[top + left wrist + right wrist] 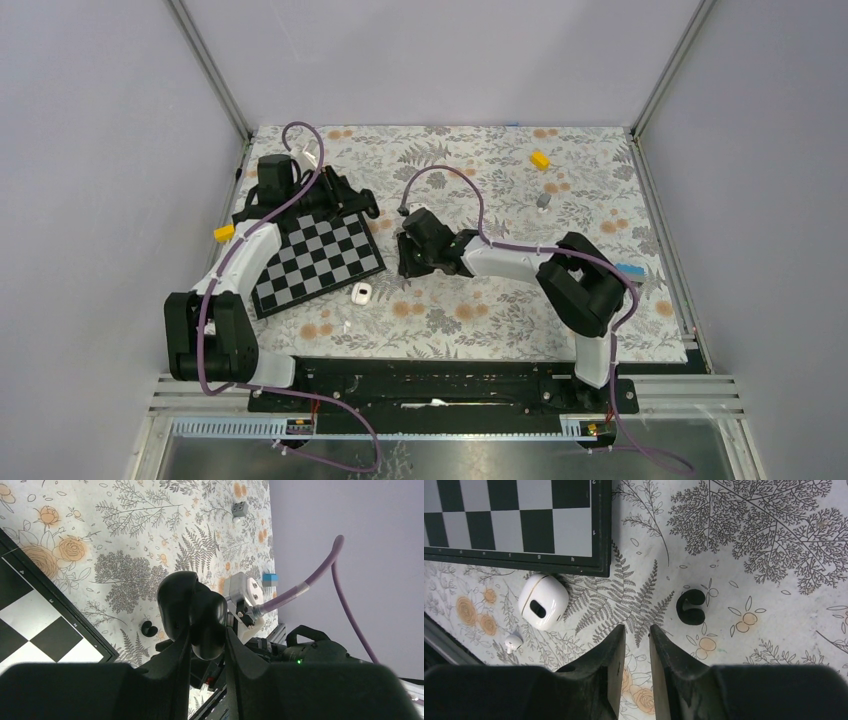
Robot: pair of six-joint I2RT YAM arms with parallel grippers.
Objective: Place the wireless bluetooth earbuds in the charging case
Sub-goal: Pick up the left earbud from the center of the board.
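The left hand (207, 640), raised near the chessboard (318, 262)'s far edge, is clenched on a glossy black two-lobed shell (192, 605), apparently the open charging case. Just off the chessboard's near edge sit a small white earbud (514, 642) and a white pod (543, 601). Past the chessboard's corner the right hand (637, 630) hangs released, fingers narrowly apart around nothing. A black earbud (690, 606) lies on the bench (774, 645) beyond it. The pickup step seems in hand: next, shift over that earbud, widen and straddle it.
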